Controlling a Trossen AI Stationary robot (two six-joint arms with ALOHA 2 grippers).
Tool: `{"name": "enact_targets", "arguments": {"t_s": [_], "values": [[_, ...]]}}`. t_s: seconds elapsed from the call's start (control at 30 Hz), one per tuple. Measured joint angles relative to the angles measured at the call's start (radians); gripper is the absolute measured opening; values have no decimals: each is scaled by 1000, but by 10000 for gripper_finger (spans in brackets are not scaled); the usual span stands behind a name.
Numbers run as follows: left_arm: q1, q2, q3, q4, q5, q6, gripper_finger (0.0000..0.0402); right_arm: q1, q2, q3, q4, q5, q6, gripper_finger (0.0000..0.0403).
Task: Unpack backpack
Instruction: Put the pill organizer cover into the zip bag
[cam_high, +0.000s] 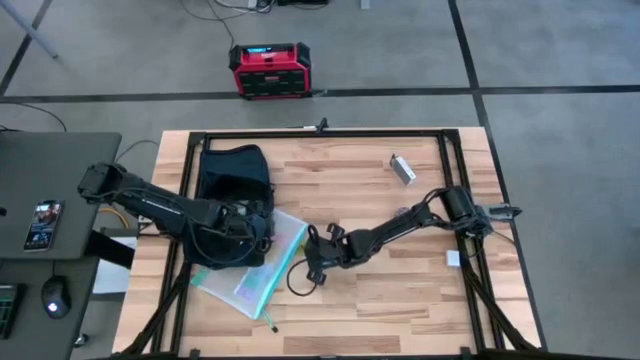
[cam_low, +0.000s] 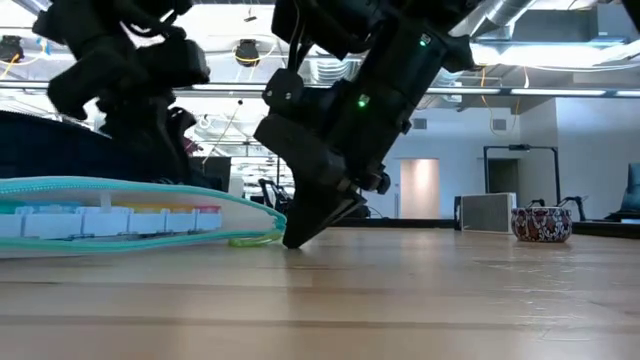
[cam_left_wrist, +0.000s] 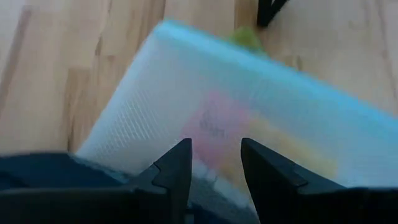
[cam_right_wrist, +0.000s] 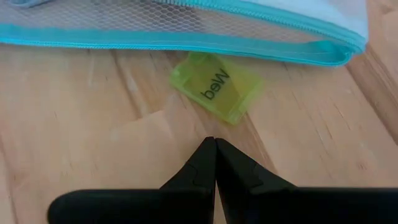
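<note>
The dark backpack (cam_high: 232, 172) lies at the table's far left. A clear mesh pouch with a teal zipper (cam_high: 258, 268) lies flat beside it toward the near edge, with coloured boxes inside (cam_low: 120, 218). My left gripper (cam_left_wrist: 214, 155) is open just above the pouch's backpack end, with dark backpack fabric (cam_left_wrist: 37, 168) beside its fingers. My right gripper (cam_right_wrist: 215, 144) is shut, its tips slanting down at the tabletop (cam_low: 295, 240). It stops just short of a small yellow-green piece marked "Wed" (cam_right_wrist: 216, 87), which lies flat on the wood against the pouch's zipper edge.
A small silver object (cam_high: 402, 168) lies at the far right of the table, and a small white piece (cam_high: 452, 258) sits near the right rail. A patterned bowl (cam_low: 541, 223) stands far back. A red-black box (cam_high: 270, 70) sits on the floor beyond the table.
</note>
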Motion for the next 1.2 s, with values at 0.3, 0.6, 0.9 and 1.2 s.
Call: {"name": "enact_targets", "arguments": {"t_s": [0.3, 0.6, 0.9, 1.2], "values": [[0, 0, -23, -11, 1, -12, 125, -63, -94, -2, -12, -146, 181, 79], [2, 0, -23, -16, 1, -5, 125, -109, -41, -2, 12, -204, 237, 202], [1, 0, -29, 2, 1, -54, 125, -144, -12, -3, 129, -276, 225, 219], [-4, -3, -104, 77, 21, -139, 125, -146, 40, 3, 230, -417, 268, 196]]}}
